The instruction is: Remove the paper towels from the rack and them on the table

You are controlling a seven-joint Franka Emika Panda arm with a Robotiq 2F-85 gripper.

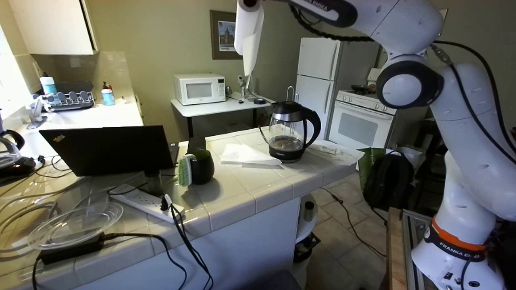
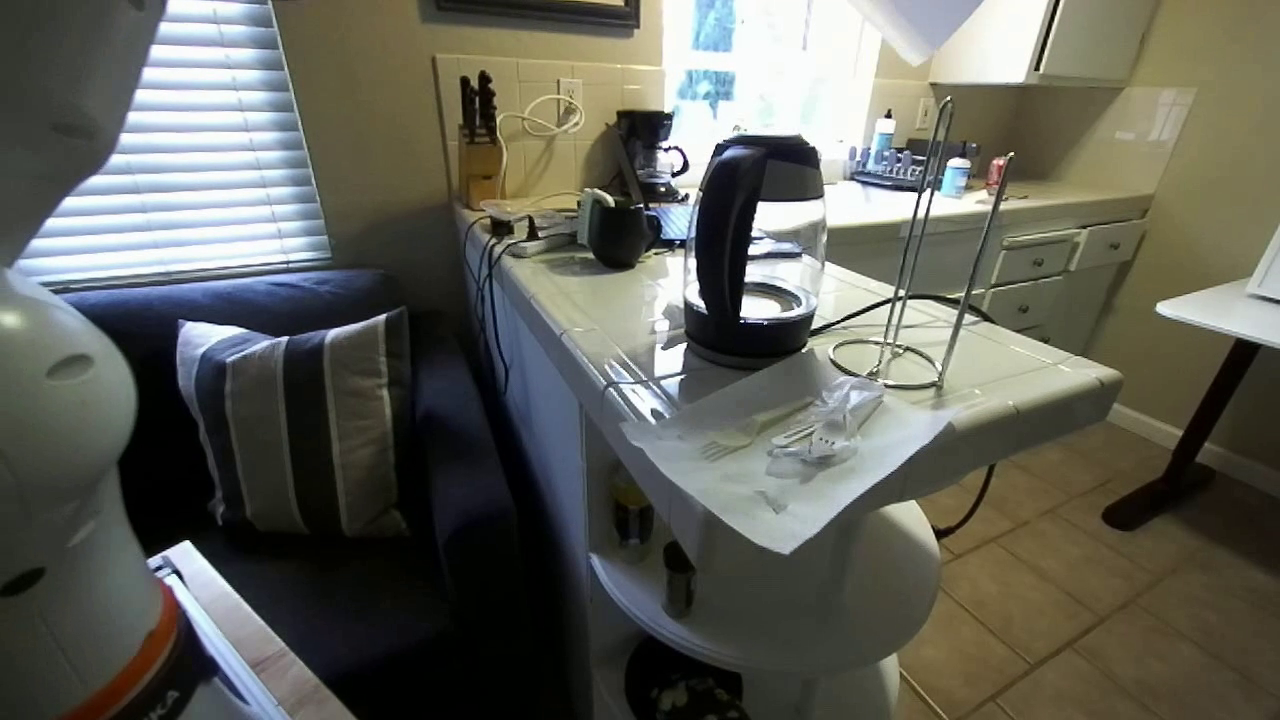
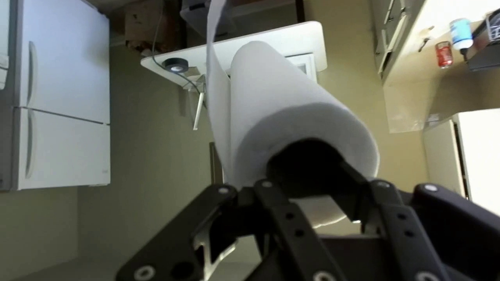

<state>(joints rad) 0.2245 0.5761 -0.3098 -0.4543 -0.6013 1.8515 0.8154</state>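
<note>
Hanging midair, gripped by the black gripper (image 3: 308,171), the white cylindrical paper towel roll (image 3: 277,89) is off the silver wire rack (image 2: 911,240); removal looks done. Lowering it onto the pale tiled desk (image 1: 234,183) remains.

Surface (image 1: 231,181) and kettle (image 2: 755,250) in both exterior views. Faces microwave (image 1: 200,89) in an exterior view; window (image 2: 770,65), kettle nearer, in an exterior view. Wrist view upside down, close behind pincer (image 3: 312,171), bottom.
</note>
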